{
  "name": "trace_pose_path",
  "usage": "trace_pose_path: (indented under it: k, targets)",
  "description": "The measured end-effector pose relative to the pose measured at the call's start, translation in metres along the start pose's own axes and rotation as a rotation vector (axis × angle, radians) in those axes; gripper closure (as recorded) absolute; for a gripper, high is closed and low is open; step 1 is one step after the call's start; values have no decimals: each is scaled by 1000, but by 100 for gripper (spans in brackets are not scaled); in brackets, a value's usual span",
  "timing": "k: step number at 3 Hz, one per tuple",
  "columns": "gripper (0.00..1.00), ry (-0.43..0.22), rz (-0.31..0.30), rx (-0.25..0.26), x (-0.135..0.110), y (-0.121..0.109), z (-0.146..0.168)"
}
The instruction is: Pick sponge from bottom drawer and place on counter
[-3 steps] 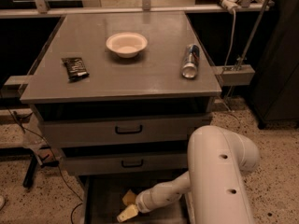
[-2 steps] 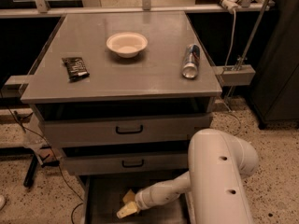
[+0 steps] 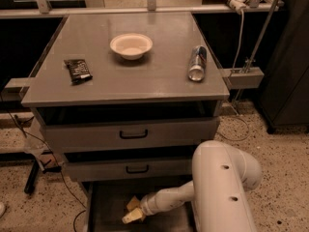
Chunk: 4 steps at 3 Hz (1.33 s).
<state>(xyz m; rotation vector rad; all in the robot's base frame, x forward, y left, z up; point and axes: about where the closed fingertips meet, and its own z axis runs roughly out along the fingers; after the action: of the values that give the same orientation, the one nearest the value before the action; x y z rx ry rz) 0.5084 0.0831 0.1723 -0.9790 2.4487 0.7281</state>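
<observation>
The bottom drawer (image 3: 104, 207) is pulled open below the two grey drawers with black handles. Its inside is dark. My gripper (image 3: 132, 211) reaches from the right down into this drawer, its yellowish tip low near the drawer's middle. A small pale-yellow patch (image 3: 133, 202) lies right at the tip. I cannot tell whether it is the sponge or part of the gripper. The counter (image 3: 145, 76) is the flat grey top of the cabinet, well above the gripper.
On the counter stand a white bowl (image 3: 131, 45), a dark snack packet (image 3: 78, 70) at the left and a can lying on its side (image 3: 197, 63) at the right. My white arm (image 3: 219, 187) fills the lower right. Cables lie on the floor at the left.
The gripper has stayed inside the bottom drawer and has barely shifted. Nothing on the counter has moved.
</observation>
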Motion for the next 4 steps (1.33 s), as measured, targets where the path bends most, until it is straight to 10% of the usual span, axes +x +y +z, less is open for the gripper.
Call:
trace_pose_path:
  k: [4]
  targets:
    - [0, -24, -12, 25, 16, -38, 48]
